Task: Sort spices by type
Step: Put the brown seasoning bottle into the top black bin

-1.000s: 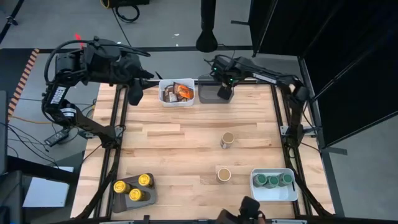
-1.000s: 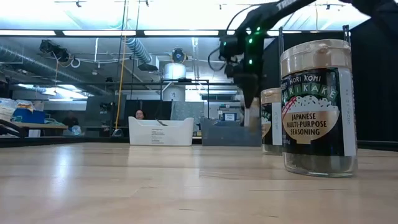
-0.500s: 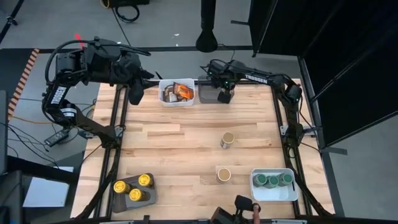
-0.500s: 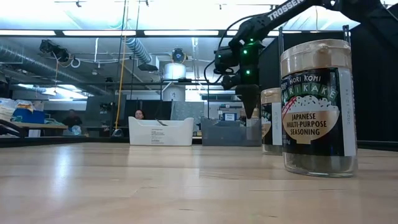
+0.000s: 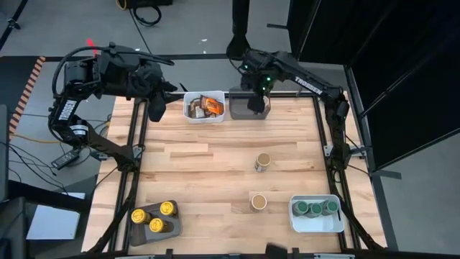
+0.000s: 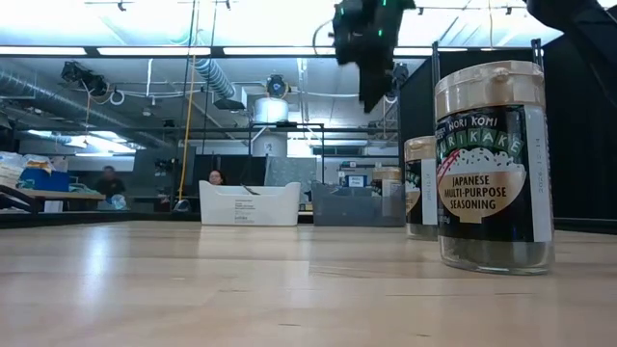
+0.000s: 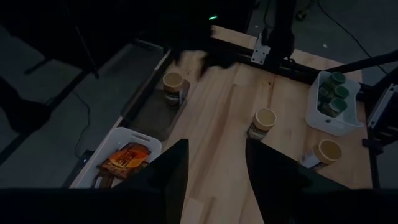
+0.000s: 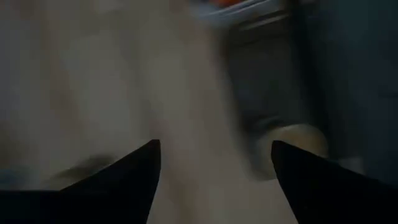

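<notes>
Two tan-lidded jars (image 5: 263, 161) (image 5: 259, 201) stand on the bare table. A third tan-lidded jar (image 7: 173, 87) stands in the grey tray (image 5: 238, 108) at the far edge; it also shows in the low view (image 6: 388, 178). Brown and orange packets (image 5: 206, 106) lie in the white tray (image 5: 191, 115) beside it. Green-lidded jars (image 5: 315, 209) fill a white tray near the right, and yellow-lidded jars (image 5: 155, 217) sit in a grey tray near the left. My right gripper (image 5: 255, 102) hangs open and empty, high above the far grey tray (image 6: 371, 67). My left gripper (image 5: 157, 109) waits open off the table's far left corner.
The middle and left of the wooden table (image 5: 194, 165) are bare boards. Black frame rails (image 5: 136, 165) run along both sides. People sit in the room behind the table (image 6: 214, 177).
My right gripper has risen straight up out of the far grey tray, from level with the tan-lidded jar to well above it, shifting slightly toward the table's left. The jar stays standing in the tray.
</notes>
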Robot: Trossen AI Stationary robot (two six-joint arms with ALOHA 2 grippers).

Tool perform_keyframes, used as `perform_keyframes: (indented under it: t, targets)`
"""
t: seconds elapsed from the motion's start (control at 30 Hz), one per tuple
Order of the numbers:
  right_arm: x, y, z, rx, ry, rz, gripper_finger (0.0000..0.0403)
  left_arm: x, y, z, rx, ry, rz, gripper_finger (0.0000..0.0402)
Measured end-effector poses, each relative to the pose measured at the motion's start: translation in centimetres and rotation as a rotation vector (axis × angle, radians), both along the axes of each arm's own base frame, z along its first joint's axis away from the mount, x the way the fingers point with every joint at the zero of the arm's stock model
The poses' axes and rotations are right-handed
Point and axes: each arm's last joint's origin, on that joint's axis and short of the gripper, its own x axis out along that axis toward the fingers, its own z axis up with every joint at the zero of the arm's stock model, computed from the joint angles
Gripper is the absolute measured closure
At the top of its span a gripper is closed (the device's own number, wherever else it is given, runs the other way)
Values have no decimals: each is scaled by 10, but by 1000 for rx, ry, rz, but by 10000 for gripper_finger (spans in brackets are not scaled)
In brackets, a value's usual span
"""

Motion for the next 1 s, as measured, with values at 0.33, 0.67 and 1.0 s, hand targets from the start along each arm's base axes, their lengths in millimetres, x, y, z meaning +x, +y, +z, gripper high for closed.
perform_keyframes:
  t: [0.33,0.67,1.0]
  targets:
    - [23,138,7,50,74,314,73,-6,-2,-9,-34,110,0,238]
    - [-15,205,-17,2,229,327,65,-9,-3,-11,-44,143,0,238]
    - [-35,203,-59,-27,11,254,54,-9,-3,-11,-25,149,-15,238]
